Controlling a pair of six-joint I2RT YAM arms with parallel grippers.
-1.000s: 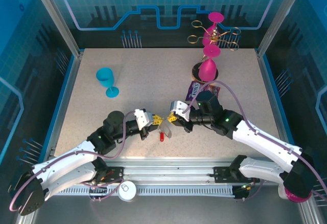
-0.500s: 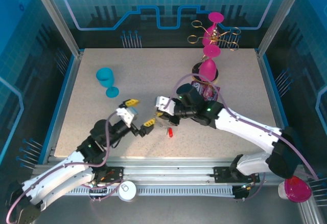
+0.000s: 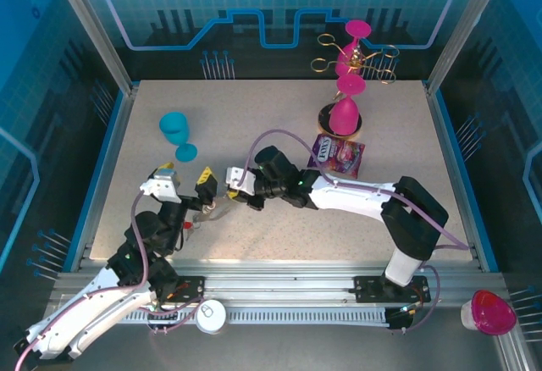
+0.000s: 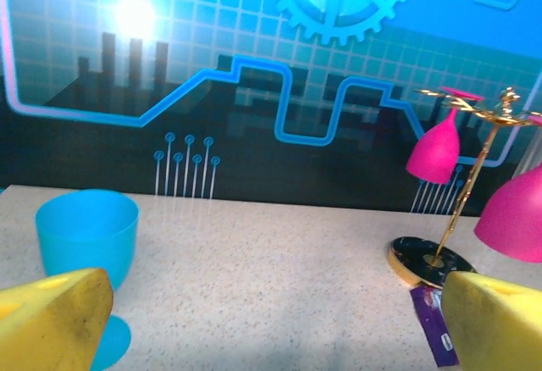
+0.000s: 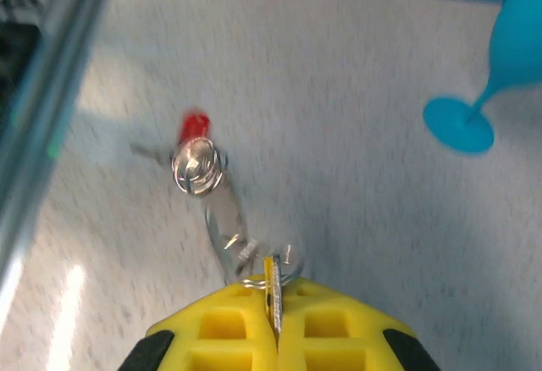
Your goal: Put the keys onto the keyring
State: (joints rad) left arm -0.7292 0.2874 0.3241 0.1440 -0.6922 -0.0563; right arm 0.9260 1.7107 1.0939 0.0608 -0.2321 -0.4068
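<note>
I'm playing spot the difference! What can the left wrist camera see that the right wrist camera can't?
Left wrist camera's own: the left gripper wide open, the gold rack with pink glasses, and a purple packet. Right wrist camera's own: the right gripper pinched shut on the keyring, with silver rings and a red-headed key at its far end. Both: the blue cup and the speckled table.

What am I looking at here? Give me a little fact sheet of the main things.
left jaws: open, empty
right jaws: shut on the keyring
red-headed key: by the keyring's far silver rings
blue goblet: upright, back left of table
purple packet: flat, beside the gold rack
</note>
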